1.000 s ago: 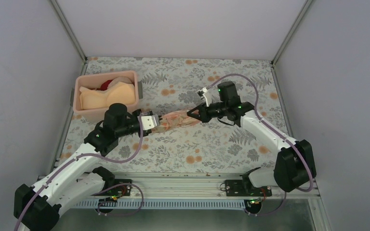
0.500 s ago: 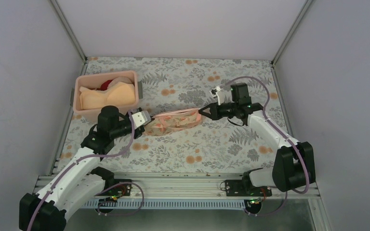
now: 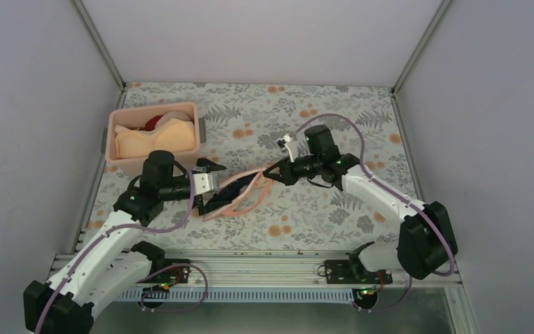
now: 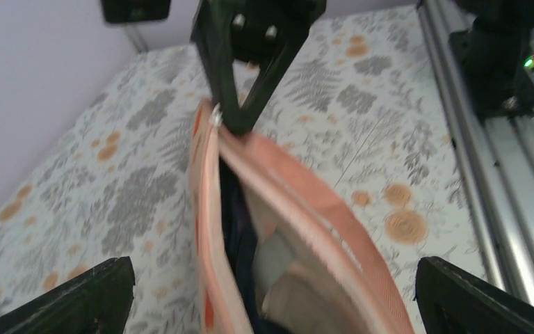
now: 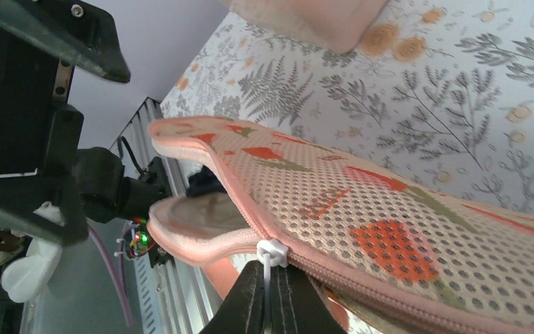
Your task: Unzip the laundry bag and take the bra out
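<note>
Judged the unzipping largely done: found the laundry bag (image 4: pixel 306 195) on the flowered bench (image 3: pixel 334 111), a little left of centre, nearer than and just right of the pink bin (image 3: pixel 181 105) with its peach bra (image 3: pixel 156 139), and gaping along the pink zip edging. Made out a dark navy strip of the bra (image 4: pixel 235 229) between the two mesh walls, inside the pouch and not yet drawn out. Could not tell whether the zip had reached its end. Reckoned as left to do: perhaps a last stretch of zip, then reaching in, gripping the bra and pulling it clear of the bag. Found the left arm extended from the near left, elbow low, wrist roughly level and aimed rightward. Saw the left tool (image 3: pixel 215 186) spread wide, one finger on either side of the bag's left end, gripping nothing. Found the right arm stretched from the near right, forearm angled toward the far left, wrist pointed leftward at the bag's right tip. Saw the right tool (image 5: pixel 268 282) pinched fully closed on the white zip pull (image 5: pixel 272 252), with that end of the bag seemingly raised a little off the bench, though not clearly enough to say for certain.
</note>
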`<action>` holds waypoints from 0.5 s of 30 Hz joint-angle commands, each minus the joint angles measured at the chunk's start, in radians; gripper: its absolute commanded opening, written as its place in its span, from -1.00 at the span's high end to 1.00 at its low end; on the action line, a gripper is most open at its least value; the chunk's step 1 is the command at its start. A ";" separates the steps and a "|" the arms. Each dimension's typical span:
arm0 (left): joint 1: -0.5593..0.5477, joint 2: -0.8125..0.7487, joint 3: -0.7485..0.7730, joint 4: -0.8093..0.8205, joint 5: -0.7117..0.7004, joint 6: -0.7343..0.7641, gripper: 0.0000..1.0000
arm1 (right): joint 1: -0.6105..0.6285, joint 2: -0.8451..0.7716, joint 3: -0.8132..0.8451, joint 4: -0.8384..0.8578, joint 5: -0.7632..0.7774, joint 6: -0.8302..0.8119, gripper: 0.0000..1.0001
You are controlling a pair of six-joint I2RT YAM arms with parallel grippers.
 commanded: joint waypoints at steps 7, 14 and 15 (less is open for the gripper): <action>-0.218 0.103 0.059 0.226 -0.275 -0.364 -0.97 | 0.126 0.003 0.093 0.101 0.042 0.083 0.93; -0.258 0.137 0.059 0.270 -0.411 -0.333 -0.36 | 0.165 0.012 0.106 0.106 0.042 0.076 0.93; -0.258 0.136 0.059 0.265 -0.403 -0.320 -0.27 | 0.167 0.012 0.108 0.104 0.040 0.072 0.93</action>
